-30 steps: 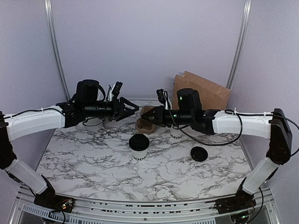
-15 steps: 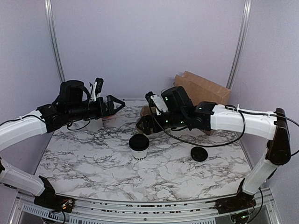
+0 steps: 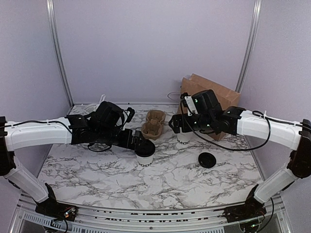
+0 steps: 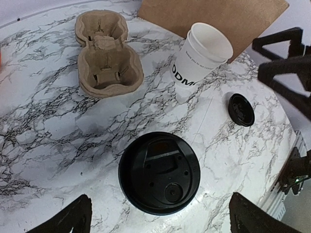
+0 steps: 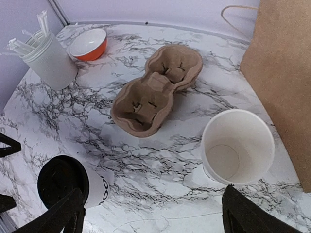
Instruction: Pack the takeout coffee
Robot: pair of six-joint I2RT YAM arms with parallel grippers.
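A small white paper takeout cup with black lettering and a round black plastic lid (image 3: 145, 154) stood upright near the middle of the white marble-patterned worktop (image 3: 97, 170). The left claw (image 4: 159, 209) hovered directly over it. Its two black fingers were spread wide at the lower corners of the left wrist view, either side of the lid, touching nothing.

The right claw (image 5: 153, 213) was likewise wide open and held nothing. It hung above the bare marble, with a matching lidless white paper cup (image 5: 237, 145) at the right of its view. A loose round black lid (image 3: 207, 159) lay flat to the right of the takeout cup, apart from it.

Behind the two cups sat an empty brown moulded-pulp two-cup carrier (image 3: 153, 124). A brown paper bag (image 3: 214, 97) stood at the right rear. In the upper left of the right wrist view were an orange bowl (image 5: 89, 43) and a grey-white holder of white utensils (image 5: 48, 60).
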